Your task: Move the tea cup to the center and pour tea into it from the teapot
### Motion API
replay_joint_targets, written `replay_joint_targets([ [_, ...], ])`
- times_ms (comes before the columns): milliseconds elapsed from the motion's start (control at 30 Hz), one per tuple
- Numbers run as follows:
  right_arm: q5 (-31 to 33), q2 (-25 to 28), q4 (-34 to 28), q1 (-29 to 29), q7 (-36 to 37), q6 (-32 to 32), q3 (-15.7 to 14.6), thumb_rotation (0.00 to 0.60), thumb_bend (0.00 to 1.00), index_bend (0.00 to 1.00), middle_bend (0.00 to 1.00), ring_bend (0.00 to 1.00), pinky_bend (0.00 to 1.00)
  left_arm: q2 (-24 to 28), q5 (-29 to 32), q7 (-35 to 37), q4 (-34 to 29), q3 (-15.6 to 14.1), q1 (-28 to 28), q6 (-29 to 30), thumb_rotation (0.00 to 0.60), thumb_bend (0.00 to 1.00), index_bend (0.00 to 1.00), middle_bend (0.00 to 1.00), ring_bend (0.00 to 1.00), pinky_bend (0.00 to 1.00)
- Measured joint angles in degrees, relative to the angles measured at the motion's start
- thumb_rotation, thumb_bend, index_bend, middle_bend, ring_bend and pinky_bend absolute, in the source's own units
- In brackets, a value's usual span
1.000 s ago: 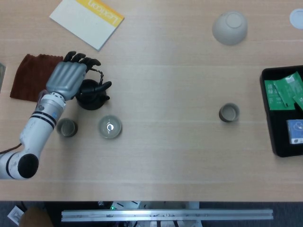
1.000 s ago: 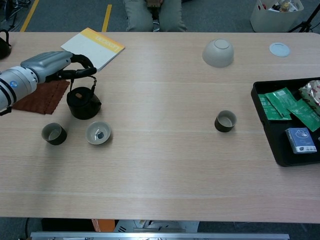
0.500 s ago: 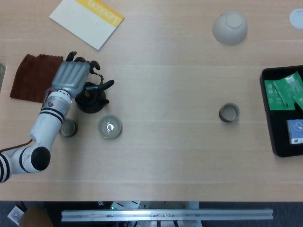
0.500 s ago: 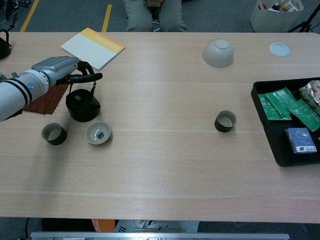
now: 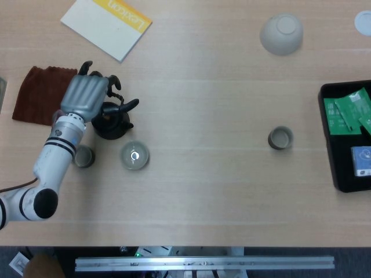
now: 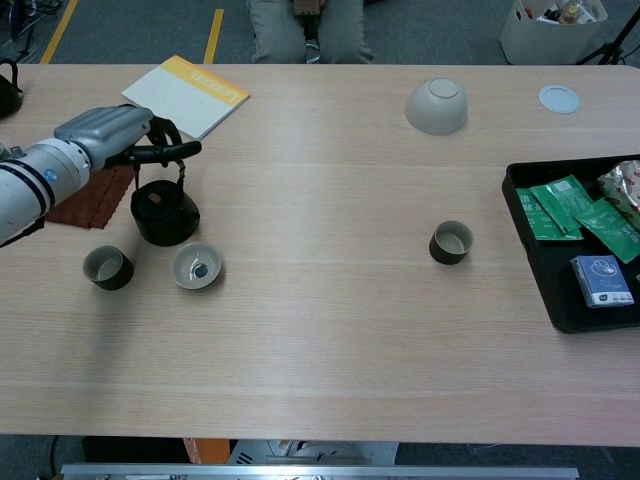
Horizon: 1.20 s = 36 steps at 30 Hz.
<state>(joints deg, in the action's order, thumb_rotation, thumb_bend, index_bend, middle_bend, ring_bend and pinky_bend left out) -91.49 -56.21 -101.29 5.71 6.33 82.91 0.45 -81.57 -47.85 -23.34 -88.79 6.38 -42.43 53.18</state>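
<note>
My left hand (image 5: 87,95) (image 6: 110,130) is at the far left, above the black teapot (image 5: 113,123) (image 6: 165,212). Its fingers curl around the pot's raised wire handle. The pot's body is on or just above the table; I cannot tell which. The dark tea cup (image 5: 280,138) (image 6: 451,242) stands upright and alone, right of the table's middle, far from the hand. My right hand shows in neither view.
A second dark cup (image 5: 84,156) (image 6: 108,267) and a small round lid or dish (image 5: 134,156) (image 6: 197,266) lie just in front of the teapot. Brown cloth (image 5: 40,92), yellow-white book (image 6: 187,95), upturned bowl (image 6: 437,105), black tray (image 6: 540,262) of packets at right.
The left hand has settled over the teapot and its fingers have closed further on the handle, which still stands upright. The pot has barely moved.
</note>
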Motion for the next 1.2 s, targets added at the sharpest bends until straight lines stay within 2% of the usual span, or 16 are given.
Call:
replay_joint_targets([
  [167,-0.4,0.0,-0.1,-0.1,0.2,0.2,-0.1,0.6,0.34,0.13,0.21,0.03,0.12,3.7,-3.5,0.5,-5.7,-1.5,2.6,3.6,0.0,0.08,0.34,0.44,0.26,0.0],
  [433,-0.9,0.2,-0.7,-0.3,0.0,0.7,-0.2,0.6,0.34,0.13,0.21,0.03,0.12,8.7,-9.2,1.2,-12.9,-6.1,7.4,7.1,0.0,0.08,0.35,0.46,0.28,0.0],
  [833,-1.1,0.6,-0.7,-1.2,0.5,1.5,-0.8,0.6,0.34,0.13,0.21,0.03,0.12,7.2,-15.2,3.4,-13.9,-6.9,12.0,12.8,0.0,0.08,0.36,0.45,0.3,0.0],
  [1200,-1.0,0.5,-0.3,-1.4,0.9,1.5,-0.9,0.6,0.34,0.13,0.21,0.03,0.12,3.8,-16.7,2.1,-12.9,-7.3,13.6,13.4,0.0,0.08,0.39,0.45,0.31,0.0],
])
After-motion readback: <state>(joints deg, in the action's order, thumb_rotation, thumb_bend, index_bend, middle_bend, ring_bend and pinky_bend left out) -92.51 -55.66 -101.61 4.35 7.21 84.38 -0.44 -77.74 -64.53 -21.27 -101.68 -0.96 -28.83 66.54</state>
